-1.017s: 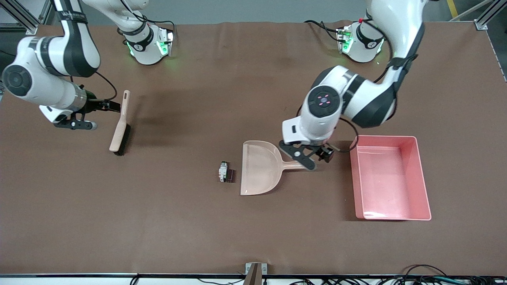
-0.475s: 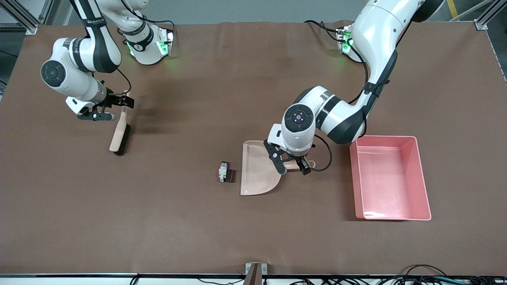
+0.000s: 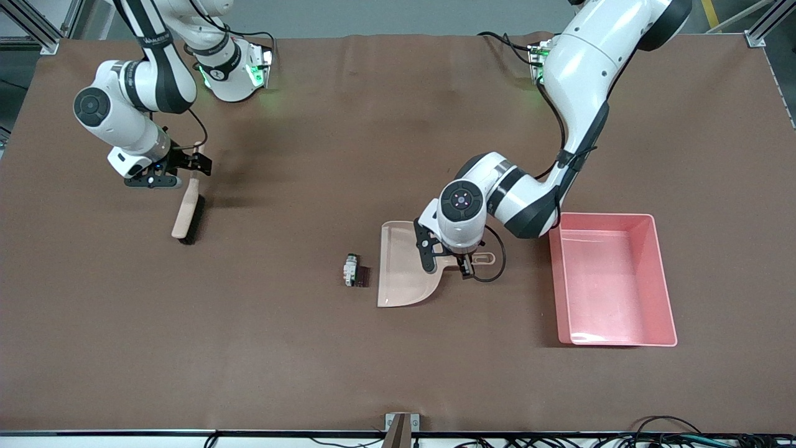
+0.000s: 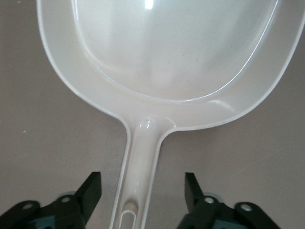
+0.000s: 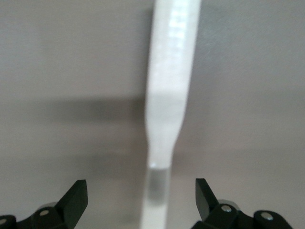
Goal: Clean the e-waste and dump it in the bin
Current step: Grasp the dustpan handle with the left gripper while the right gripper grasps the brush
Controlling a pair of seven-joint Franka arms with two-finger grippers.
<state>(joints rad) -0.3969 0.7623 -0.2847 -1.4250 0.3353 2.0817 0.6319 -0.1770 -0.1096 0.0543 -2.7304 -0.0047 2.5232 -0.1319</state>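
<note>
e-waste: two tiny scraps (image 3: 352, 270) on the table, beside the beige plastic dustpan (image 3: 407, 264).
left gripper (image 3: 463, 261): open, fingers apart either side of the dustpan handle.
right gripper (image 3: 194, 163): open, over the brush (image 3: 188, 208).

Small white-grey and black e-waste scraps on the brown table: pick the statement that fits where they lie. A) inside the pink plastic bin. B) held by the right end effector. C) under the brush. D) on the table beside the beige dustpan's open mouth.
D: the small white-grey and black e-waste scraps lie on the table next to the open mouth of the beige plastic dustpan, not in it.
</note>
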